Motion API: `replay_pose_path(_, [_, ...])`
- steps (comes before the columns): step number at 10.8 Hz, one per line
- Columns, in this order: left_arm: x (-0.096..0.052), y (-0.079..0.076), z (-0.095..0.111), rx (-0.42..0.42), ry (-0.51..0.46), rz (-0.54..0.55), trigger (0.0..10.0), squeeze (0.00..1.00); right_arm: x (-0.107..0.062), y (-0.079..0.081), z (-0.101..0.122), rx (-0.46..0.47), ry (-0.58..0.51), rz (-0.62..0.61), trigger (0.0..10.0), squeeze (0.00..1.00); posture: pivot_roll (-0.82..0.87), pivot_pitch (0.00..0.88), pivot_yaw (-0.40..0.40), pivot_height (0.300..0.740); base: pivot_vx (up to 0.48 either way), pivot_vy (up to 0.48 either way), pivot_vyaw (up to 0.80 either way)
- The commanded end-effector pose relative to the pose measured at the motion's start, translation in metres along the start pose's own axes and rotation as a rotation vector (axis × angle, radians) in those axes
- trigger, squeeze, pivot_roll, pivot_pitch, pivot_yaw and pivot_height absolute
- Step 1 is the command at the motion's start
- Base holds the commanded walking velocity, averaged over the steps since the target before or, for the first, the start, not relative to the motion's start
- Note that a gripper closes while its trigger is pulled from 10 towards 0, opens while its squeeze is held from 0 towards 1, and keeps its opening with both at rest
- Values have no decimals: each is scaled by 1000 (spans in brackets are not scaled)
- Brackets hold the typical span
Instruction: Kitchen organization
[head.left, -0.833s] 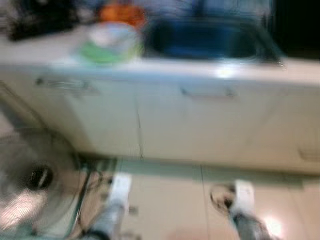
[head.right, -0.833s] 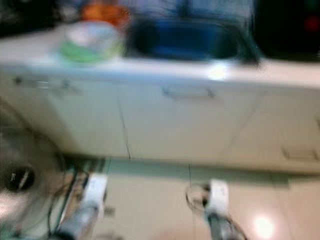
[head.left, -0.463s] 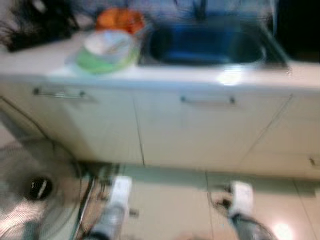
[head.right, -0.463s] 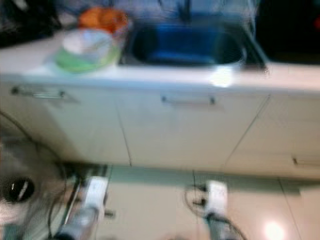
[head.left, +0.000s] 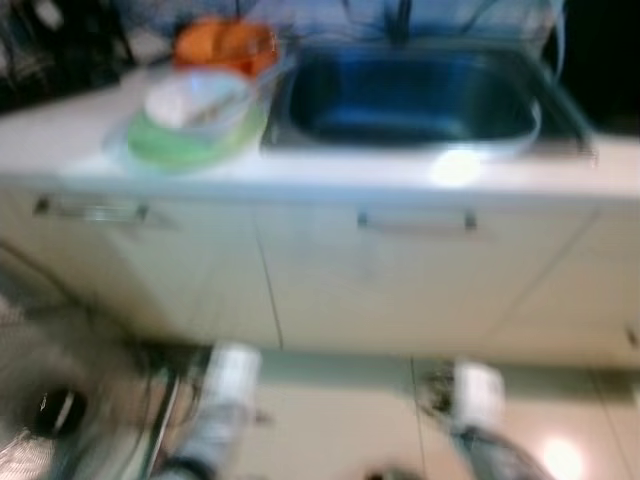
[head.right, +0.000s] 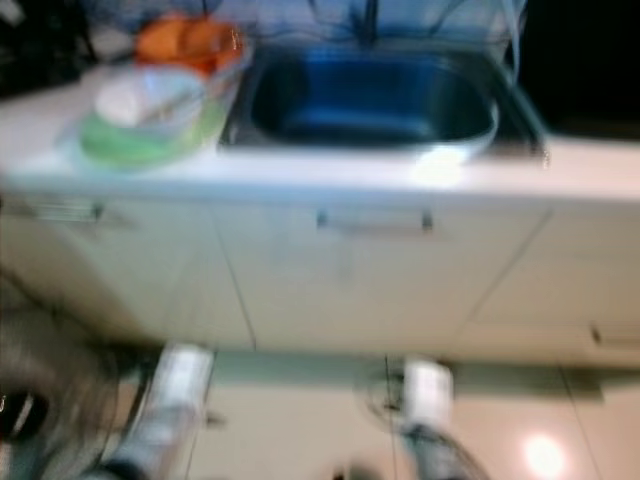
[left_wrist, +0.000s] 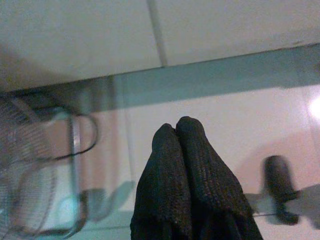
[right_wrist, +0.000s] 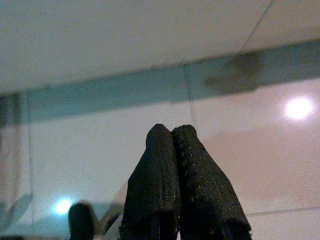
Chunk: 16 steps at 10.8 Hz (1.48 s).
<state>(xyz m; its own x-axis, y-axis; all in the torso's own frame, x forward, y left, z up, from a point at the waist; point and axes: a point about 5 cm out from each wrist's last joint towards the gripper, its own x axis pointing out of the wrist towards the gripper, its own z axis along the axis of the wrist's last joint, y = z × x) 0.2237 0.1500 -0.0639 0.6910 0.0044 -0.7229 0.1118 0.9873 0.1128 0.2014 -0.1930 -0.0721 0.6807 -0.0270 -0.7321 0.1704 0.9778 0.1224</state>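
A white counter stands ahead of me with a steel sink set into it. Left of the sink sits a green plate with a pale bowl on it, and an orange container behind. Both arms hang low over the floor. My left gripper is shut with nothing held. My right gripper is also shut and holds nothing. Both point at the tiled floor near the cabinet base.
Cabinet doors with metal handles run below the counter. A floor fan with cables stands at lower left. Dark items sit on the counter's far left. Glossy floor tiles lie in front of the cabinets.
The whole picture has shifted: the counter and sink look closer and more from above, so the camera has moved. Both grippers stay hanging low.
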Motion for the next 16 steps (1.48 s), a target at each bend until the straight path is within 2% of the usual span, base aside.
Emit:
replay_pose_path(1, [-1, 17, -3, 11, 8, 41, 10000, 0, 2, 14, 0, 14, -3, 30, 10000, 0, 46, 102, 17, 740, 352, 0, 0])
replay_pose_path(4, [0, 17, 2, 10, -25, 42, 10000, 0, 2, 16, 0, 11, -17, 39, 10000, 0, 49, 104, 21, 740, 200, 0, 0])
replay_pose_path(6, [0, 20, 8, 6, -68, 58, 10000, 0, 3, 19, 10, -6, -66, 45, 10000, 0, 46, 114, 25, 740, 0, 0, 0])
replay_pose_path(7, [0, 22, 11, 7, -99, 66, 10000, 0, 4, 17, 18, -1, -104, 37, 10000, 0, 44, 123, 27, 740, 0, 0, 0])
replay_pose_path(10, [-4, 27, 8, 30, -148, 96, 10000, 0, -1, 3, 14, 17, -141, 9, 10000, 0, 47, 105, 22, 740, 0, 0, 0])
replay_pose_path(12, [-5, 32, 22, 66, -240, 130, 10000, 0, -1, 0, 28, -18, -222, 24, 10000, 0, 37, 120, 19, 740, 0, 0, 0])
replay_pose_path(13, [-10, 39, 36, 146, -378, 179, 10000, 0, -5, -7, 39, -54, -315, 18, 10000, 0, 27, 119, 20, 740, 0, 0, 0])
replay_pose_path(16, [-20, 45, 52, 214, -538, 230, 10000, 0, -13, -20, 45, -114, -405, -6, 10000, 0, 23, 130, 13, 740, 0, 0, 0])
